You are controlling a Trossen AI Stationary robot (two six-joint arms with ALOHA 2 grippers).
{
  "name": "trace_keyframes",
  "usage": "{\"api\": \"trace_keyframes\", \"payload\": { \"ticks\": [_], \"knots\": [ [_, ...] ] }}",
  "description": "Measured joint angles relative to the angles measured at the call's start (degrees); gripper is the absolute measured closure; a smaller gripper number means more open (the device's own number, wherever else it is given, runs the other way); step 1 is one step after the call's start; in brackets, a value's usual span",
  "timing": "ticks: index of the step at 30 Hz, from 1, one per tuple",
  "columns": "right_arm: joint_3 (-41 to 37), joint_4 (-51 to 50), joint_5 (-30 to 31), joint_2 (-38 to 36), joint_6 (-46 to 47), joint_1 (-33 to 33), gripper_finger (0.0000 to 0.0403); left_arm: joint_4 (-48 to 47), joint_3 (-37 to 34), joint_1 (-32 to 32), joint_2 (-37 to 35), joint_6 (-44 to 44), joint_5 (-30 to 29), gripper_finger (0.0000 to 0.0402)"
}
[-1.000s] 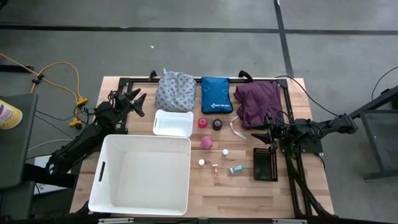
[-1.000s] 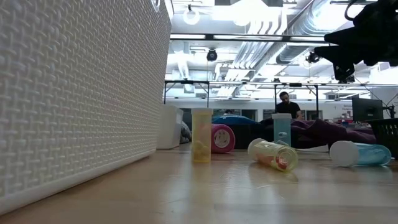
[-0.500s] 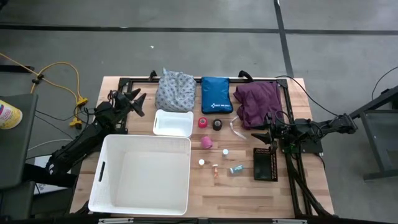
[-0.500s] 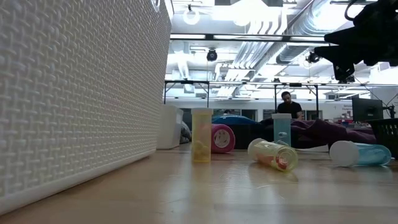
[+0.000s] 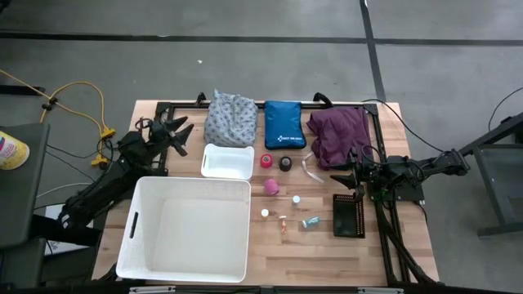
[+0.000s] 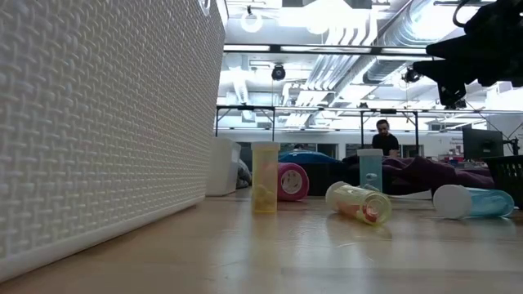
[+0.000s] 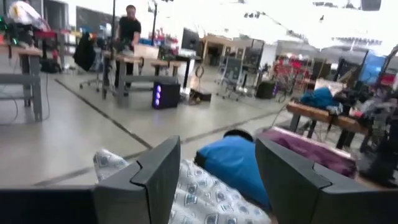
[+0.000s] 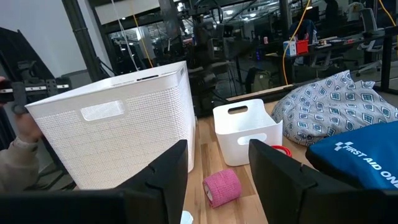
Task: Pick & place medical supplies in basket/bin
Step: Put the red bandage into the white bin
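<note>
Nothing is packed yet: my large white woven basket [image 5: 185,229] sits empty. The pink tape roll [image 5: 270,187] and small white-capped vials [image 5: 297,199] lie on the wood, the crumpled purple cloth [image 5: 338,134] farther back. My left gripper [image 5: 174,131] and right gripper [image 5: 346,175] hover partly open, holding nothing.

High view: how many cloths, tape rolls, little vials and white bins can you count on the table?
Cloths: 2, the purple cloth and the patterned cloth
Tape rolls: 3
Vials: 4
White bins: 2, the large basket and the small bin
Total: 11
</note>
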Motion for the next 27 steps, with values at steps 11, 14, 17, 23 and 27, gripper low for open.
{"api": "trace_keyframes", "payload": {
  "ticks": [11, 14, 17, 23, 27],
  "knots": [
    [-0.01, 0.00, -0.01, 0.01, 0.01, 0.02, 0.0245, 0.28, 13.47, -2.17, 17.25, 3.08, 0.04, 0.0199],
    [0.01, 0.01, 0.01, 0.00, 0.00, 0.02, 0.0245, 0.27, 17.30, -2.37, 21.21, 3.21, 0.05, 0.0199],
    [0.01, 0.02, 0.01, 0.01, -0.01, 0.02, 0.0245, 0.15, 20.58, -2.37, 24.03, 3.98, 0.05, 0.0199],
    [0.01, 0.02, 0.00, 0.00, -0.01, 0.02, 0.0245, -0.71, 25.74, -2.37, 27.42, 4.48, 0.09, 0.0199],
    [0.00, 0.00, -0.01, 0.01, -0.01, 0.01, 0.0245, -3.09, 28.46, -2.37, 28.06, 4.46, 0.09, 0.0199]
  ]
}}
